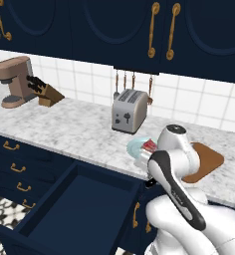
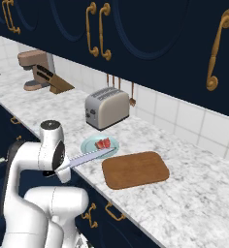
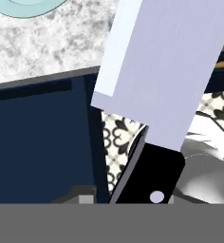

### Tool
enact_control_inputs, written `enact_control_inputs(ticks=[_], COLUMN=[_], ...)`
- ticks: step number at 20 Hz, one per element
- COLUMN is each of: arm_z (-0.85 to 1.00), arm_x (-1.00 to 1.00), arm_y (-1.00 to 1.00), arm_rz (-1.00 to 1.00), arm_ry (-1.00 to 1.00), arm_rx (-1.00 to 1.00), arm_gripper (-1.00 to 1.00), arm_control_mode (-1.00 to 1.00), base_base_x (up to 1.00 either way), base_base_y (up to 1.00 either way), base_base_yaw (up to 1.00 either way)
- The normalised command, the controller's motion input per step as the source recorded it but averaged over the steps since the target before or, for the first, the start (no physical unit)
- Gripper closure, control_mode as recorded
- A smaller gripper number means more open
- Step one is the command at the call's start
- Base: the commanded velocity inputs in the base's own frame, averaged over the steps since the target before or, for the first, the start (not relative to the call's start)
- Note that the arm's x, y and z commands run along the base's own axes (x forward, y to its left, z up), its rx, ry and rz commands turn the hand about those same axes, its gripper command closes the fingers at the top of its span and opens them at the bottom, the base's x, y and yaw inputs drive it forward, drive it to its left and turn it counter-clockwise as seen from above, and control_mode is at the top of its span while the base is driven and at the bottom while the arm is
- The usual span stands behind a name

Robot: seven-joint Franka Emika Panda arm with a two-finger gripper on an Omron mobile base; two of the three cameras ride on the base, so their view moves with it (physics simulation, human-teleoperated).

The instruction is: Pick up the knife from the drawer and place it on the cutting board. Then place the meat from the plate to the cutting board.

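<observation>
My gripper (image 2: 55,172) is shut on the knife (image 2: 89,157), holding it by its black handle (image 3: 151,176). The pale blade (image 3: 166,66) points out over the counter edge toward the teal plate (image 2: 92,147). The red-pink meat (image 2: 104,144) lies on that plate (image 1: 135,147), and the meat (image 1: 150,145) shows just past my arm. The brown cutting board (image 2: 136,169) lies bare to the right of the plate, and my arm partly covers the board (image 1: 207,160). The wide navy drawer (image 1: 74,209) stands open below the counter, its inside (image 3: 38,142) dark and bare.
A silver toaster (image 1: 129,110) stands behind the plate. Further left are a knife block (image 1: 47,92) and a coffee machine (image 1: 14,79). Utensils hang on the tiled wall under navy upper cabinets. Narrow drawers (image 1: 12,167) line the lower left.
</observation>
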Motion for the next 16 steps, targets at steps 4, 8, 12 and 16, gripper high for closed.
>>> enact_control_inputs(ticks=[4,8,12,16], arm_z=[0.00,0.00,-0.01,-0.20], arm_x=[0.28,0.38,0.48,0.68], arm_y=[-0.95,-0.97,-0.91,-0.59], arm_rz=[0.00,0.00,0.00,0.00], arm_ry=[0.00,0.00,0.00,0.01], arm_rx=[0.00,0.01,0.02,0.00], arm_gripper=[1.00,1.00,1.00,1.00], arm_control_mode=[-1.00,-1.00,-1.00,-1.00], base_base_x=[0.00,0.00,0.00,0.00], base_base_y=[0.00,0.00,0.00,0.00], base_base_yaw=[0.00,0.00,0.00,0.00])
